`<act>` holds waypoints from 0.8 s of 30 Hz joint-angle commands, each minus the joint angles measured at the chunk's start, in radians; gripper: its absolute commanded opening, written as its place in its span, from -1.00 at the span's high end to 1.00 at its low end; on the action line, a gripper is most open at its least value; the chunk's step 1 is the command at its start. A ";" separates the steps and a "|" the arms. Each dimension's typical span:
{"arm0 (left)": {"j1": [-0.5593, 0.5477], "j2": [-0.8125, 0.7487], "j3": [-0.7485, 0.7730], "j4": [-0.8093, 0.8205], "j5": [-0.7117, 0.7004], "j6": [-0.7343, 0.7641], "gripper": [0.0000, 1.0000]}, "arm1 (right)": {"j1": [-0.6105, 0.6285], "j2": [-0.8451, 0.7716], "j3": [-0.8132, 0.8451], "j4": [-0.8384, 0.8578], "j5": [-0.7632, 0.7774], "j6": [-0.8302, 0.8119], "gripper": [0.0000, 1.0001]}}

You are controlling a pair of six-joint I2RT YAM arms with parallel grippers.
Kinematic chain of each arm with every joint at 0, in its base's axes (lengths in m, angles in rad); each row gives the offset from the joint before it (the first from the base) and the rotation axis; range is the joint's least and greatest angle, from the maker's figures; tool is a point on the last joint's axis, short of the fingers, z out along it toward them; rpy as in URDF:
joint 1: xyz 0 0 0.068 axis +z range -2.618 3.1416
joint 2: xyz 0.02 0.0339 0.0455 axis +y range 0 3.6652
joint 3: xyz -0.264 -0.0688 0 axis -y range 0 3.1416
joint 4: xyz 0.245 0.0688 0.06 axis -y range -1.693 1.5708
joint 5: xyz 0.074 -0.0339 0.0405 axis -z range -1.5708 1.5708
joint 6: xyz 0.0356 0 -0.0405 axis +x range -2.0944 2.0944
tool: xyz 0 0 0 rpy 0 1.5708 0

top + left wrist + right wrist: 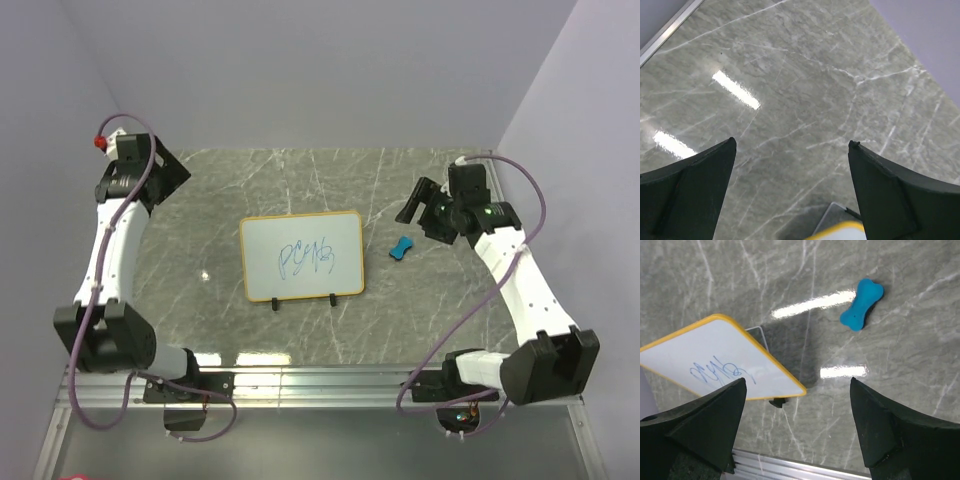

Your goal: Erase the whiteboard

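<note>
At the far left of the grey marble-patterned table (pixel 200 230), the left gripper (pixel 792 147) hangs above bare stone. Its two dark fingers (pixel 690 192) are spread wide with nothing between them. In the left wrist view only a sliver of yellow-edged corner shows at the bottom edge. In the middle of the table, well apart from both arms, sits the whiteboard (pixel 300 255), a small white rectangular panel with a thin yellow-tan frame and rounded corners. A loose blue scribble (pixel 305 258) crosses its centre. Two small black feet (pixel 277 302) stick out from its near edge, towards the arm bases. The board does not lie flat but is propped at a slant. Just right of the board, not touching it, lies a small bright-blue bone-shaped eraser (pixel 401 247), alone on the stone. Further right, towards the far side, the right gripper (pixel 797 382) hovers near the eraser and off the table. Its jaws gape wide and hold nothing. In the right wrist view the eraser lies beyond the fingertips and the scribbled board is off to the left. Along the near edge of the table runs a brushed metal rail (pixel 320 380), to which both arm bases are bolted.
</note>
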 commanded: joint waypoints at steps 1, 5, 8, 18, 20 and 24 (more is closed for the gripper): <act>0.002 -0.088 -0.075 -0.054 0.048 -0.028 -0.99 | -0.004 0.072 0.095 -0.056 0.028 -0.026 -0.82; -0.024 -0.184 -0.229 0.029 0.220 -0.079 -0.99 | -0.004 0.162 0.146 -0.113 0.046 0.003 -0.82; -0.051 -0.224 -0.283 0.075 0.275 -0.079 -0.87 | -0.004 0.253 0.161 -0.130 0.063 0.034 -0.80; -0.248 -0.339 -0.256 -0.038 0.191 -0.008 -0.79 | -0.002 0.624 0.256 -0.164 0.061 0.148 -0.66; -0.263 -0.362 -0.276 -0.040 0.190 -0.002 -0.79 | -0.002 0.665 0.273 -0.164 0.078 0.164 -0.66; -0.286 -0.407 -0.305 -0.040 0.199 0.002 -0.79 | -0.001 0.748 0.315 -0.166 0.103 0.180 -0.65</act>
